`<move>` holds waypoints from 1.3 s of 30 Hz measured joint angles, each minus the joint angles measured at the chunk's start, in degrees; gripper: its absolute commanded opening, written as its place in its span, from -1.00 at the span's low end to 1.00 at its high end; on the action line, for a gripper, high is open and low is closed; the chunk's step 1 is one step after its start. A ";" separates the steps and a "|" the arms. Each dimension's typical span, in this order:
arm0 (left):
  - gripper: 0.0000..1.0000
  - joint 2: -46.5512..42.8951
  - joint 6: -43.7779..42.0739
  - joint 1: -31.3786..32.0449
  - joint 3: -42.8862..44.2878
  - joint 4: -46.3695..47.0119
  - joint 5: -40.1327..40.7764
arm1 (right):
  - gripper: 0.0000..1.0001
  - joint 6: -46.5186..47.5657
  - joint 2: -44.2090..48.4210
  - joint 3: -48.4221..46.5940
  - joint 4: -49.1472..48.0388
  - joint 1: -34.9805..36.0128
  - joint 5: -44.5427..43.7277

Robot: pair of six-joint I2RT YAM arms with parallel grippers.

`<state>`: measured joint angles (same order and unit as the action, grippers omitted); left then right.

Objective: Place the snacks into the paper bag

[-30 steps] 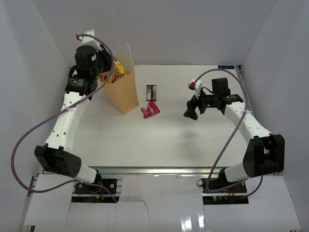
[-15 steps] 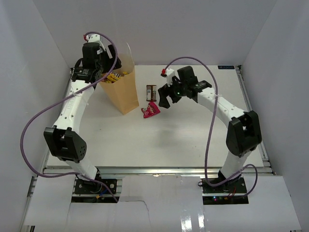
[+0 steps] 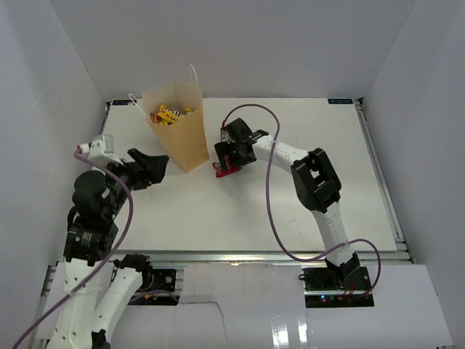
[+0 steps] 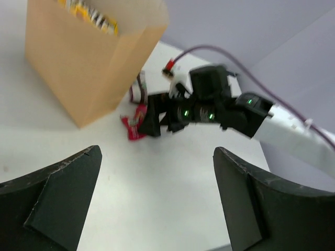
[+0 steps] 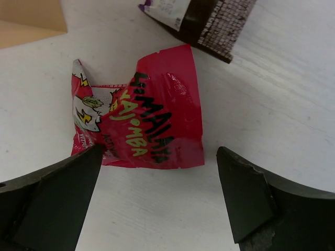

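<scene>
bag [image 3: 182, 142]: upright at the far left of the table [image 3: 305, 196], mouth open, with yellow packets [image 3: 168, 114] showing inside
red packet [image 5: 141, 120]: flat on the table just right of the bag's base, outside it
brown bar [image 5: 209, 21]: flat on the table, just beyond the red packet
right gripper [image 5: 157, 178]: low over the red packet, jaws spread wide, a finger to each side, nothing grasped
left gripper [image 4: 157, 204]: raised near the table's left edge, apart from the bag, jaws released and empty

- One paper bag [image 3: 185, 142] is counted.
- One red packet [image 5: 141, 123] is counted on the table [image 3: 218, 218].
- One dark brown bar [image 5: 209, 23] is counted there.
- Yellow packets [image 3: 168, 114] inside: number unclear.
</scene>
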<state>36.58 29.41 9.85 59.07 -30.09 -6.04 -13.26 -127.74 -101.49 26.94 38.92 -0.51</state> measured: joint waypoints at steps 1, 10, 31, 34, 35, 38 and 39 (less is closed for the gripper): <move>0.96 -3.19 1.75 0.02 -3.23 -0.96 -0.11 | 0.92 -0.15 -0.17 -0.02 -0.07 0.17 -1.44; 0.96 -16.76 17.57 0.00 -24.98 -6.71 -1.86 | 0.59 -0.24 -1.20 0.11 -4.87 1.44 -6.34; 0.96 6.40 34.95 0.02 -45.83 29.05 -21.64 | -0.84 18.36 17.77 28.55 -17.49 -2.97 19.98; 0.96 11.82 34.93 0.02 -45.81 35.04 -23.91 | -0.81 24.15 21.42 30.60 -16.02 -3.21 31.08; 0.96 13.51 34.91 0.02 -45.64 36.65 -24.68 | -0.80 25.70 21.92 30.60 -15.98 -3.15 34.45; 0.96 17.64 34.56 0.04 -44.37 40.11 -26.49 | -0.81 28.81 22.12 30.58 -15.04 -2.73 42.60; 0.96 18.82 34.23 0.11 -43.80 41.18 -27.21 | -0.81 29.49 21.99 30.58 -14.34 -2.56 44.92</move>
<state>55.40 63.64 9.96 15.27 11.09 -33.26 16.23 -105.75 -70.91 12.60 36.36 44.40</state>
